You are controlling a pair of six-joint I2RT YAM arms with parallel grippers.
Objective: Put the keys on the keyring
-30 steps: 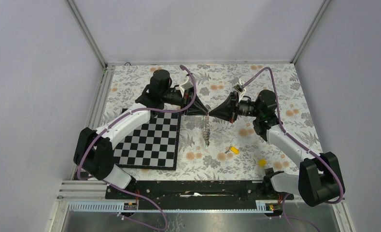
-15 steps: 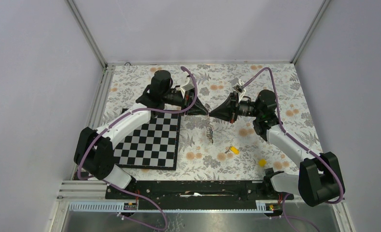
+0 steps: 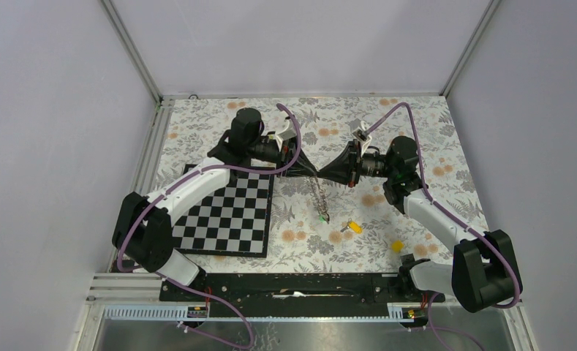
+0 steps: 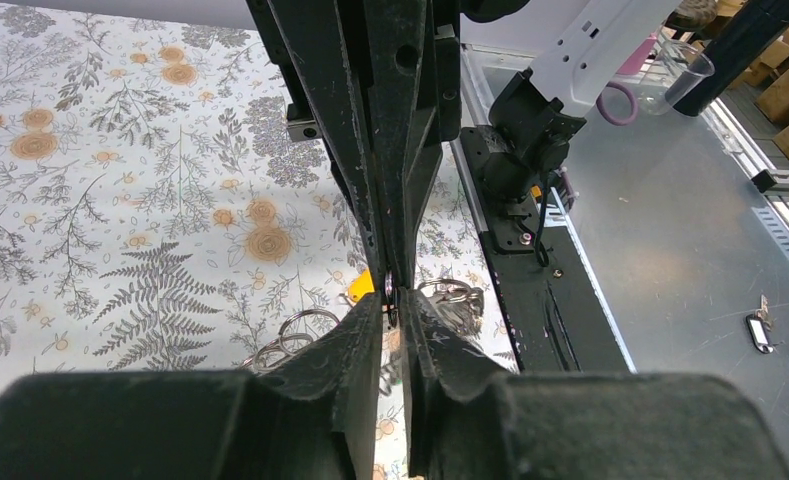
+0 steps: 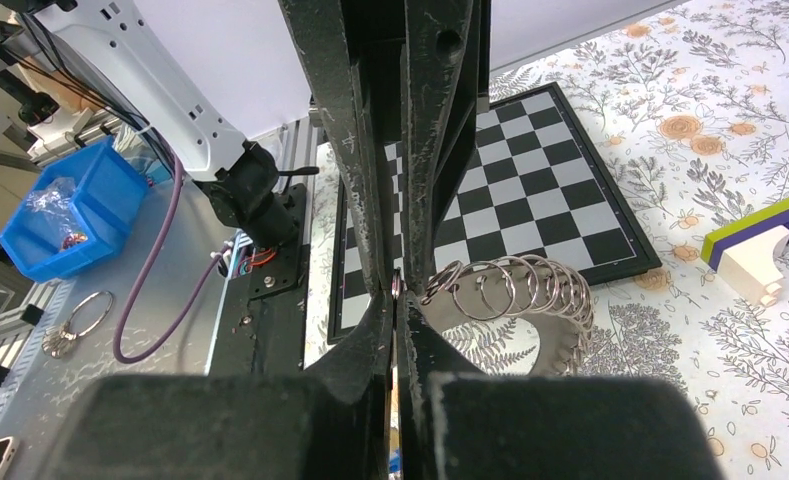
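Left fingers (image 4: 360, 340) slightly open at the dangling keyring, right fingers (image 5: 370, 340) pinched tight on it. Probably to pry its coil open.

Left arm (image 3: 190, 186) and right arm (image 3: 435, 216) are reaching forward and inward, elbows bowing outward, wrists lying roughly level. Left hand (image 3: 307, 169) and right hand (image 3: 322, 172) are pointing straight at each other, tips meeting nose to nose mid-span. Right fingers (image 5: 370, 335) are pressing fully together. Left fingers (image 4: 362, 335) are sitting almost together, with a thin slit showing between them.
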